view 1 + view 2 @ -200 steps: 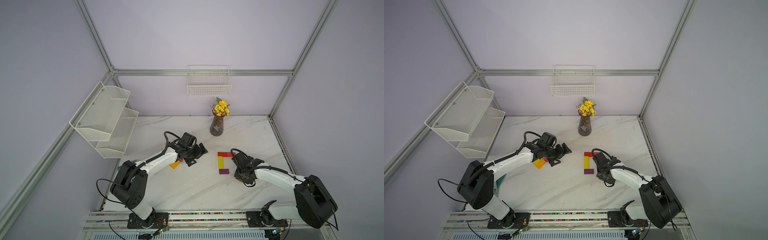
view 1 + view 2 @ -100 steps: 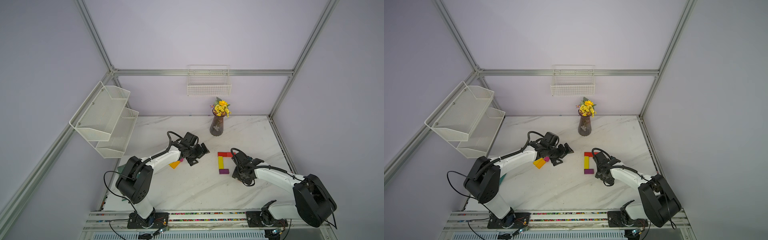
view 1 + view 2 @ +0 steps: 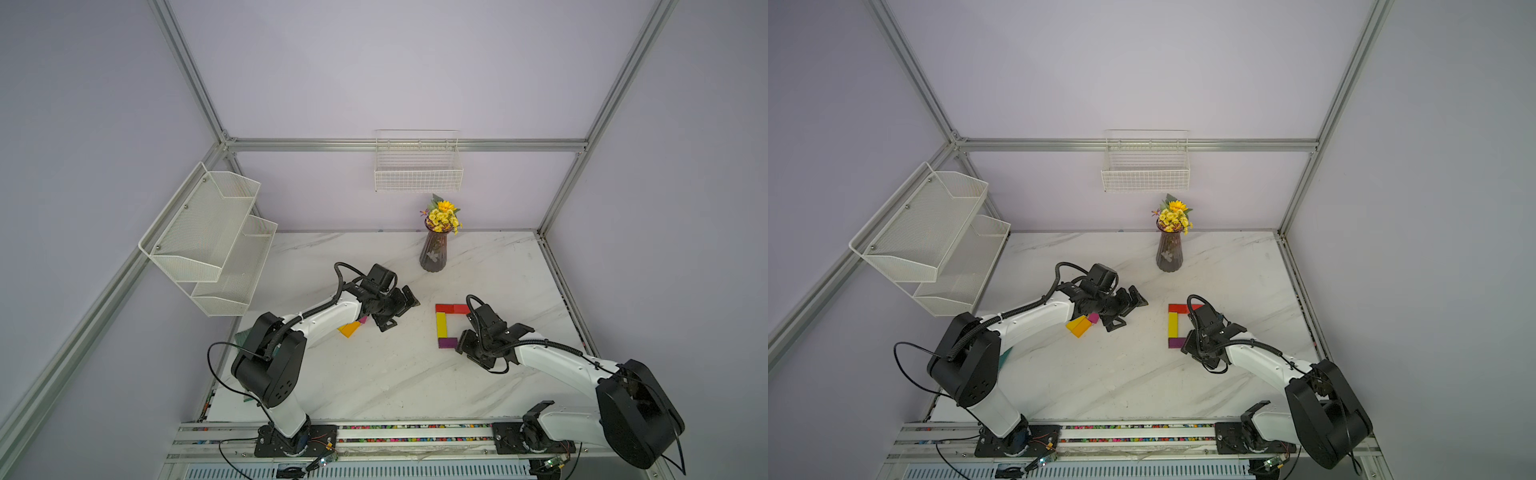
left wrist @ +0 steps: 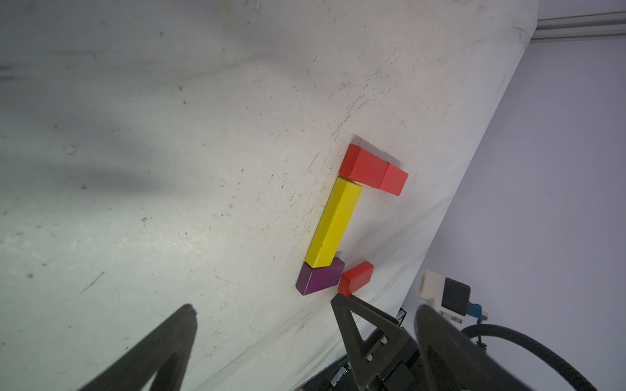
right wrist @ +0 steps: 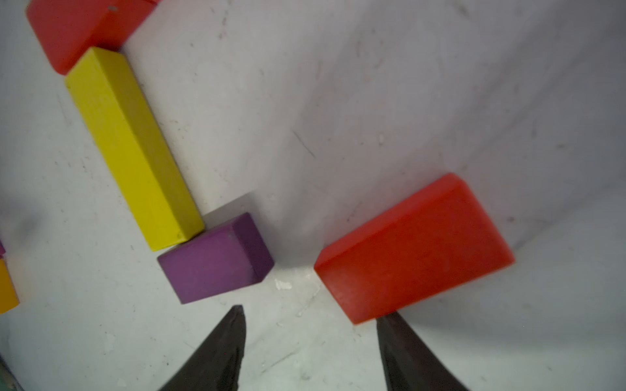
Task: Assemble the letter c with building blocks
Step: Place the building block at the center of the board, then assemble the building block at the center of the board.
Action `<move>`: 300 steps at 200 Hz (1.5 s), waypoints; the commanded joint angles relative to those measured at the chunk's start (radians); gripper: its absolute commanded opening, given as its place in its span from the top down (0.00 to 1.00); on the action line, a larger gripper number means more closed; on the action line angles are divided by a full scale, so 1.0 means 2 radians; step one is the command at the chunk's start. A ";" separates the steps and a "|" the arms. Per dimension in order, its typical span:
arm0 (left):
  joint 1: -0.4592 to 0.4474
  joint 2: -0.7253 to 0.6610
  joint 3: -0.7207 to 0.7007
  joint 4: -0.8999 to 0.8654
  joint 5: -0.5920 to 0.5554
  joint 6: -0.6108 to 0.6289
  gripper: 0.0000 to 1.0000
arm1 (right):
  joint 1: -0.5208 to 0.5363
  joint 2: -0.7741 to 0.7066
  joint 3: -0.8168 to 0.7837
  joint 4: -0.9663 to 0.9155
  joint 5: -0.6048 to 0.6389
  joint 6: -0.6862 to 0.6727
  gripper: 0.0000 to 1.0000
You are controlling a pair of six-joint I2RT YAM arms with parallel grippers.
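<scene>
Plainly, the vase [image 3: 432, 255] holds yellow flowers [image 3: 444, 216]; left end effector [image 3: 399, 313] and right end effector [image 5: 313, 313] gape, gripping nothing.

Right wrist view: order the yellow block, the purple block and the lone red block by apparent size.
1-2. yellow block and lone red block: look about alike; the red lies nearer the camera, so unranked.
3. purple block: clearly smallest.
</scene>
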 commanded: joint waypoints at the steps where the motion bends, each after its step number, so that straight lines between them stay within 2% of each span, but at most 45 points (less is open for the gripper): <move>1: -0.002 -0.012 0.002 0.007 0.008 0.002 0.00 | -0.002 -0.012 0.022 0.019 -0.012 -0.012 0.37; 38: -0.002 -0.014 0.008 0.003 0.008 0.009 0.00 | -0.002 -0.045 0.057 -0.043 0.024 -0.051 0.36; 84: -0.002 -0.014 0.029 -0.013 0.009 0.041 0.00 | -0.002 -0.016 0.089 -0.123 0.110 -0.119 0.20; 114: -0.002 -0.015 0.036 -0.026 0.007 0.051 0.00 | -0.002 0.019 0.091 -0.134 0.116 -0.135 0.14; 172: -0.002 -0.016 0.033 -0.026 0.008 0.049 0.00 | -0.003 0.053 0.078 -0.125 0.123 -0.147 0.14; 253: -0.001 -0.015 0.031 -0.023 0.008 0.048 0.00 | -0.011 0.083 0.070 -0.106 0.118 -0.154 0.19; 300: -0.002 -0.013 0.030 -0.021 0.007 0.047 0.00 | -0.021 0.104 0.072 -0.091 0.105 -0.168 0.28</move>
